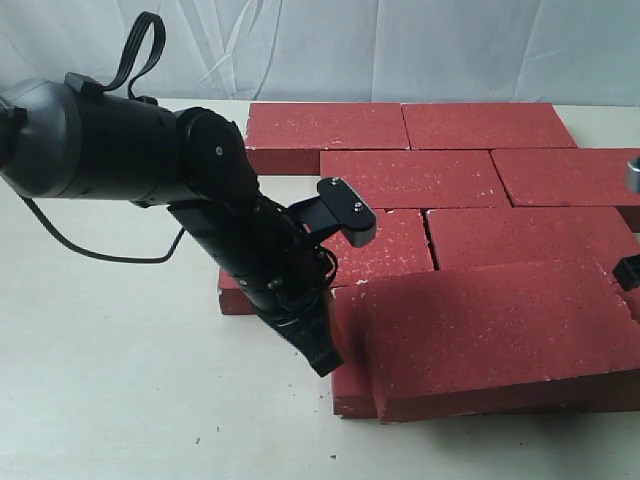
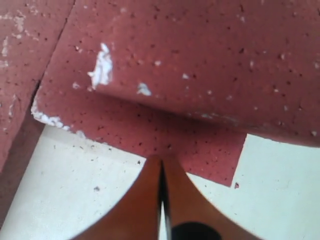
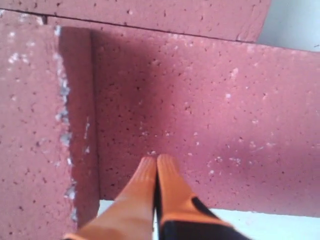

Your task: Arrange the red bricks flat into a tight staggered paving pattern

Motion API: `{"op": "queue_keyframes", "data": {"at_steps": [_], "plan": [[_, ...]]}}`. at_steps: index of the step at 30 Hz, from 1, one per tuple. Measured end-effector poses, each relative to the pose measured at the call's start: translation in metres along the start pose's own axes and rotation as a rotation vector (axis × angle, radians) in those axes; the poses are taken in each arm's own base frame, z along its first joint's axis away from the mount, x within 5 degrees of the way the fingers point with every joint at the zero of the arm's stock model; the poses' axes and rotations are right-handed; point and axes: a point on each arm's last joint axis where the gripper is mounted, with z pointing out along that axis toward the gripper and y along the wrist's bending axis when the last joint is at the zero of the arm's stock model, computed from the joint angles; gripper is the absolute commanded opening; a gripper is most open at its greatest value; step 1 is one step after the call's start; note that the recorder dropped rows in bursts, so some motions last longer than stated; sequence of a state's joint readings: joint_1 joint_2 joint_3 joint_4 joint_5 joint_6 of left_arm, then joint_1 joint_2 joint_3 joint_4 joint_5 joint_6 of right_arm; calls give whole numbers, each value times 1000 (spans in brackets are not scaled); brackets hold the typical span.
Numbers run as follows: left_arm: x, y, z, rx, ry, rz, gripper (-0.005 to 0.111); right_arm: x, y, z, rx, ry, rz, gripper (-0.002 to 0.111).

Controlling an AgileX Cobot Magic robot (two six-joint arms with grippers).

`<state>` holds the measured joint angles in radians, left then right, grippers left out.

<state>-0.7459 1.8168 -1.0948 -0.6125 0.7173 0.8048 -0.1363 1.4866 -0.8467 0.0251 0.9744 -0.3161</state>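
The red bricks (image 1: 415,178) lie flat in staggered rows across the table's back and middle. At the front, one red brick (image 1: 500,335) rests tilted, its left end propped on a lower brick (image 1: 350,385). My left gripper (image 1: 318,355) is shut and empty, its tips just above that lower brick's left edge. In the left wrist view, the shut left gripper (image 2: 161,159) hovers over the lower brick (image 2: 205,147) under the tilted brick (image 2: 200,50). Pressed against a brick face (image 3: 200,115), my right gripper (image 3: 156,160) is shut and empty. Only a sliver of the right gripper (image 1: 628,272) shows at the frame edge.
The pale table (image 1: 120,380) spreads out to the left and front. A black cable (image 1: 90,250) trails from the left arm over the table. A white cloth backdrop (image 1: 400,45) hangs behind the bricks. A raised brick edge (image 3: 30,125) stands beside the right gripper.
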Motion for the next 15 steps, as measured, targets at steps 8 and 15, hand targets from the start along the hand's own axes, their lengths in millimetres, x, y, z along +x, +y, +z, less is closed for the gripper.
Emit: {"op": "queue_keyframes", "data": {"at_steps": [8, 15], "plan": [[-1, 4, 11, 6, -3, -33, 0, -2, 6, 0, -65, -20, 6, -1], [-3, 5, 16, 17, -19, -50, 0, -4, 19, 0, -103, -13, -63, -1]]}}
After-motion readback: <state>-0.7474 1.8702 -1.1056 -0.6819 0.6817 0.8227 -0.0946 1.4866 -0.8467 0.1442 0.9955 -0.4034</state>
